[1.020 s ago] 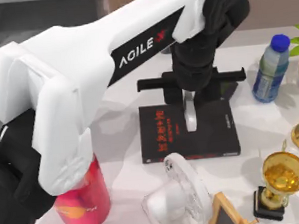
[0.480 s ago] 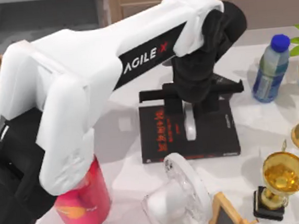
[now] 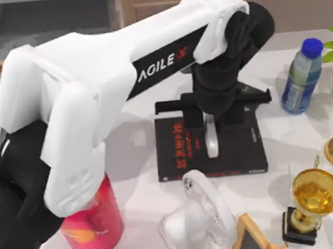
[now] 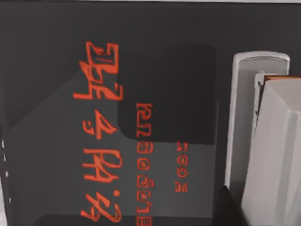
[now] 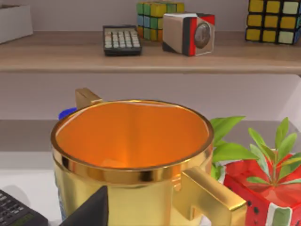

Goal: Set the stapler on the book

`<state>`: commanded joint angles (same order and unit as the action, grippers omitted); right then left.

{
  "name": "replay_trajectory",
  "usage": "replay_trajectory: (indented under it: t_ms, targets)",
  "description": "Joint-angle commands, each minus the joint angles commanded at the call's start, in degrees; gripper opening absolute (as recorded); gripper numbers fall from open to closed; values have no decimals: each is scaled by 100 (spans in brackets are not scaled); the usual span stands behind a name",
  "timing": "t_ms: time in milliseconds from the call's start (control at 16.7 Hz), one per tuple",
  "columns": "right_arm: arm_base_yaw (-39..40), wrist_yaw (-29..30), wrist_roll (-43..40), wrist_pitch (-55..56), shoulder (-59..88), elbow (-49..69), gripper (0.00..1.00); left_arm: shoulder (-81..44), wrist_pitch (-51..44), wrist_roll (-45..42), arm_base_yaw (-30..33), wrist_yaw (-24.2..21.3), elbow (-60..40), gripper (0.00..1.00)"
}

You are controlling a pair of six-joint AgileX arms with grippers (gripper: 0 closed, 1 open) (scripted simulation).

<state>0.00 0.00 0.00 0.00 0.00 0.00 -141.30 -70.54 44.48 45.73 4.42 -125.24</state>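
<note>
The black book point(image 3: 180, 152) with red lettering lies flat in the middle of the table. The slim white stapler point(image 3: 213, 143) rests lengthwise on its cover, rounded end toward the front. My left gripper point(image 3: 213, 120) reaches down over the book's far half and is shut on the stapler's rear part. The left wrist view looks from close up at the book cover point(image 4: 94, 70), with the stapler point(image 4: 244, 117) lying along it. A dark piece of my right gripper point(image 5: 91, 209) sits right in front of a gold cup point(image 5: 131, 141).
A red can point(image 3: 93, 221) stands front left under my left arm. A clear round fan point(image 3: 195, 221) and a small framed board point(image 3: 252, 239) sit just in front of the book. A water bottle point(image 3: 300, 78) and gold trophies point(image 3: 317, 193) stand to the right.
My left gripper has come down a little with the stapler, whose rounded end now sits lower on the book cover. Over the last half second nothing has visibly moved.
</note>
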Motion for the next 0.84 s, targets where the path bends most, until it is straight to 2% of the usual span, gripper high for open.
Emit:
replay_trajectory:
  t_ms: [480,840]
  targets:
    - [0,0,0,0,0,0,100,0,0,0,0,0,0,98]
    - [0,0,0,0,0,0,100,0,0,0,0,0,0,100]
